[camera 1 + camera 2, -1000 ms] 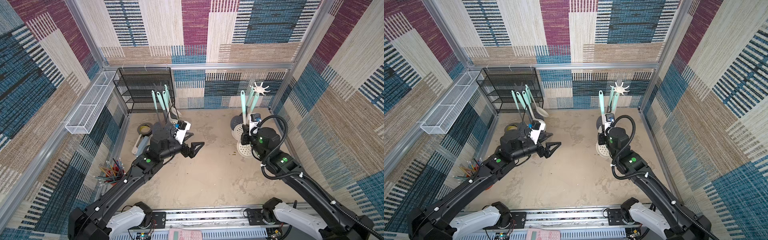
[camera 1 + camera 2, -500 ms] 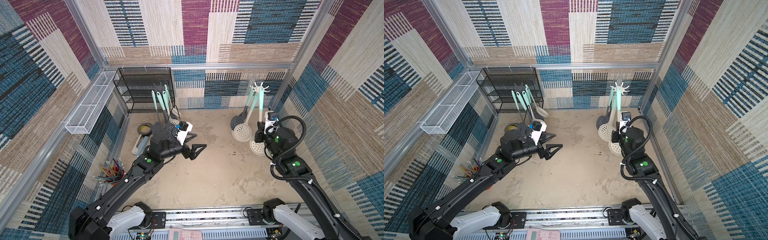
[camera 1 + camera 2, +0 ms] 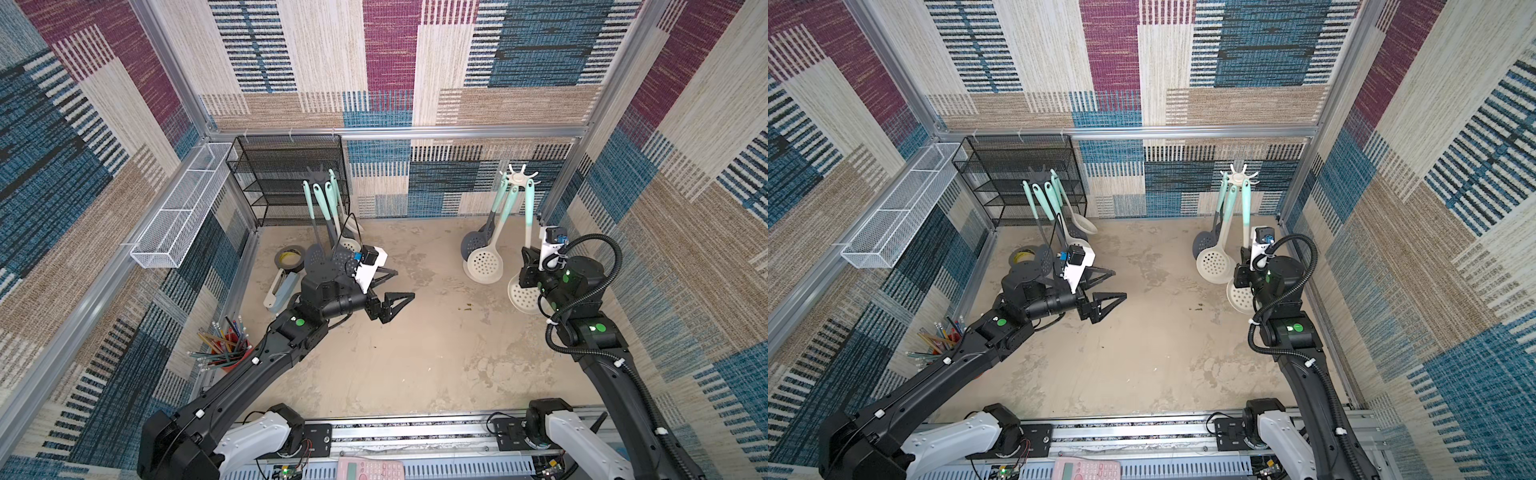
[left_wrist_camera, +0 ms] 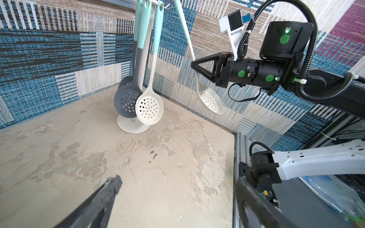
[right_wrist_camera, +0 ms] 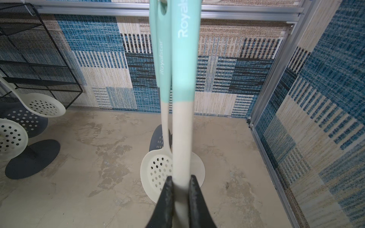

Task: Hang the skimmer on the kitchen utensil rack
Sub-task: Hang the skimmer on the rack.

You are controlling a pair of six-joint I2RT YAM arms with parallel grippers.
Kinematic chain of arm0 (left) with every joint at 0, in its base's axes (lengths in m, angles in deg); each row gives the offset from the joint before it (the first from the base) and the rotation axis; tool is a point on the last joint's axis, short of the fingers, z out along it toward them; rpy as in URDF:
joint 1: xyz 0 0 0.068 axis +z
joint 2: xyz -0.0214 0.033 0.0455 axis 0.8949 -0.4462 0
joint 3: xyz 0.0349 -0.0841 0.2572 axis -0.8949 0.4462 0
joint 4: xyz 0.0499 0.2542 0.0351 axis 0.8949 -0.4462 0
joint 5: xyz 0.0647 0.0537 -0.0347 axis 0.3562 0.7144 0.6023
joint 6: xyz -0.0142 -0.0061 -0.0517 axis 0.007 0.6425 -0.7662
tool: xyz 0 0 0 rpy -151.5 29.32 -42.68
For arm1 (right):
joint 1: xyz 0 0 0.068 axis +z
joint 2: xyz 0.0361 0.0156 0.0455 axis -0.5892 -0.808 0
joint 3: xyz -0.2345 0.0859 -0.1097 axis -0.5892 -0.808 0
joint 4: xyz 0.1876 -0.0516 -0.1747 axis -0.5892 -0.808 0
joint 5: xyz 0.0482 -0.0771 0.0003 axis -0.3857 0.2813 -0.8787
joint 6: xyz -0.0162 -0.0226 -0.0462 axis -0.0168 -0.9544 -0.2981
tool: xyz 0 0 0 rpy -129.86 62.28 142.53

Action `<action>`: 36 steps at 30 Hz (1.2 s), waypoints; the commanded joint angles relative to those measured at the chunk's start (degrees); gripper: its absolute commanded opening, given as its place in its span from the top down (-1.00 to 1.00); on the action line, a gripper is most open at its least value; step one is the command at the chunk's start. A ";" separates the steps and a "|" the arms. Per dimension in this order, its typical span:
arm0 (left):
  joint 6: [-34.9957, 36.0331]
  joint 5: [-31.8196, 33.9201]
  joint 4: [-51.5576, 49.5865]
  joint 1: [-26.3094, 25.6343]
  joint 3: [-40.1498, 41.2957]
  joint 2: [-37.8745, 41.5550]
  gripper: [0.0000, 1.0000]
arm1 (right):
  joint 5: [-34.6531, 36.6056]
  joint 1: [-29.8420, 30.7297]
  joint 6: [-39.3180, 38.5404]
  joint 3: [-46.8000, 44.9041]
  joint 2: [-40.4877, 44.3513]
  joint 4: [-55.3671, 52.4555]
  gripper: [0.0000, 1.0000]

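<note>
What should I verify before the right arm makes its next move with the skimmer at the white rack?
1. Grip: right gripper jaws shut on the skimmer handle: ok.
2. Hooking: handle hole over a hook of the white rack: cannot tell; the handle top is cropped or too small.
3. Clearance: skimmer bowl hangs above the floor: ok.
4. Neighbours: its bowl is apart from the hanging skimmers: ok.
5. Other arm: left gripper open, empty, away from the rack: ok.
</note>
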State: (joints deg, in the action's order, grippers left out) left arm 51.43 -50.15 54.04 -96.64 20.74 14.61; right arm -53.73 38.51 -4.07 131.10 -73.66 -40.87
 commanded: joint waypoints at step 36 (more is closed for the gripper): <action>1.40 -1.39 1.71 0.01 0.40 0.53 -0.88 | -5.16 -3.52 1.87 2.68 -9.74 1.68 0.89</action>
State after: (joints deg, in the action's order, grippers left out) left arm 51.69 -51.09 54.24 -96.62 21.01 14.80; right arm -57.88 34.97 -3.18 132.28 -82.32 -39.66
